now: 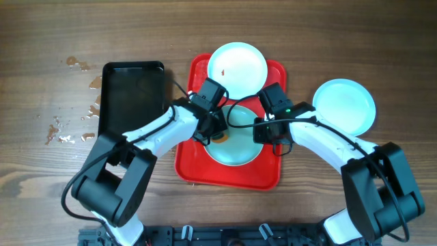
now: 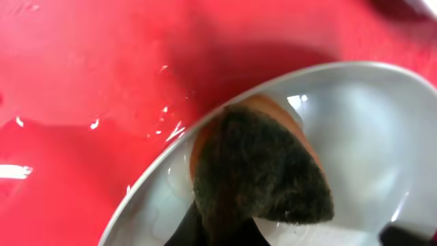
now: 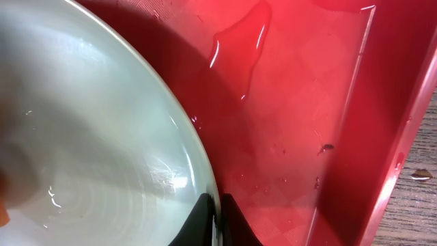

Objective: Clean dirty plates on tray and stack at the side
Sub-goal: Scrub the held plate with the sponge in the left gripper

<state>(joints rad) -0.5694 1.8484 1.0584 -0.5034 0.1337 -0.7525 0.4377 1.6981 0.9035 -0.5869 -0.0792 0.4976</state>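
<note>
The red tray [image 1: 193, 171] holds two pale plates. The far plate [image 1: 237, 66] has a small reddish spot near its left rim. The near plate [image 1: 235, 147] lies under both arms. My left gripper [image 1: 213, 133] is shut on a dark-faced sponge [image 2: 263, 171] and presses it on the near plate's inner surface [image 2: 369, 137]. My right gripper [image 3: 217, 219] is shut on that plate's right rim [image 3: 198, 154], one finger inside and one outside. A third plate [image 1: 345, 104] lies on the table right of the tray.
A black tray [image 1: 132, 92] stands left of the red tray. Water drops [image 1: 72, 130] lie on the wooden table at the far left. A puddle [image 3: 239, 41] wets the red tray floor beside the plate.
</note>
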